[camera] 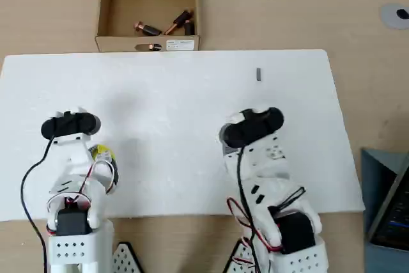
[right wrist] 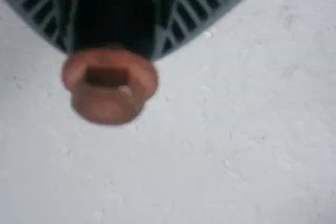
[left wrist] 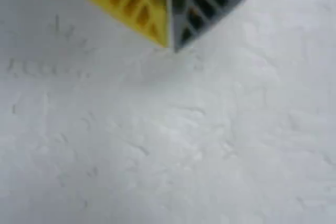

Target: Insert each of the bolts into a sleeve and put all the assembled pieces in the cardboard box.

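Observation:
My right gripper is shut on a black sleeve with a copper bolt head sticking out of its end, held just above the white mat. My left gripper is shut with nothing in it; its yellow and grey fingers meet at the tips over the bare mat. In the high view the left arm stands at the mat's near left and the right arm near the middle right. A small grey strip lies alone on the mat beyond the right arm. The cardboard box at the back holds several assembled pieces.
One more bolt piece lies along the box's front wall. The white mat covers most of the wooden table. A dark object sits at the right edge, and a grey disc at the far right.

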Robot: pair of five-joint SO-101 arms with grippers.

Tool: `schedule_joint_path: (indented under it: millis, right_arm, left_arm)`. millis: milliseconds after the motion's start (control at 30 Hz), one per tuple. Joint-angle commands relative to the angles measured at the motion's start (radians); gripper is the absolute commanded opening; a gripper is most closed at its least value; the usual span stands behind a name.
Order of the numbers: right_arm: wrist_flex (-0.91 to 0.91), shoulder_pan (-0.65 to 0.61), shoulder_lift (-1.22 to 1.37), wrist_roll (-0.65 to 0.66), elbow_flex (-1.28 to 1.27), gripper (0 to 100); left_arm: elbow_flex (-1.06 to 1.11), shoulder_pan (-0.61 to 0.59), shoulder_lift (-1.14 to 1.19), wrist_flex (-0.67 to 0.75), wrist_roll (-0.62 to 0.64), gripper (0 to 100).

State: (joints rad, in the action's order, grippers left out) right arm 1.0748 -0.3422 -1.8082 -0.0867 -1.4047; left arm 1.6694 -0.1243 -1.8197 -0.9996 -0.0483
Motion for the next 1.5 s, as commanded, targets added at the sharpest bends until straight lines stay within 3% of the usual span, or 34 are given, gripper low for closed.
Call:
schedule_joint_path:
  millis: [0,200,567,1067,1467]
  right_arm:
    - [0.011,0.016,-0.099,-0.011,0.108,0.9]
    - [0.011,0.015,0.056,-0.012,0.217,0.9]
    - [0.003,0.015,0.805,-0.146,0.803,0.9]
    - [-0.034,0.015,1.672,-0.137,1.618,0.9]
    - [-0.184,-0.001,2.223,-0.029,2.120,0.9]
  left_arm:
    - [-0.005,-0.008,-0.004,0.003,-0.006,0]
    - [-0.005,-0.008,-0.004,0.003,-0.002,0]
    - [-0.005,-0.002,-0.004,0.006,-0.006,0]
    - [-0.005,-0.002,-0.004,0.006,-0.006,0]
    - [-0.005,-0.002,-0.004,0.006,-0.006,0]
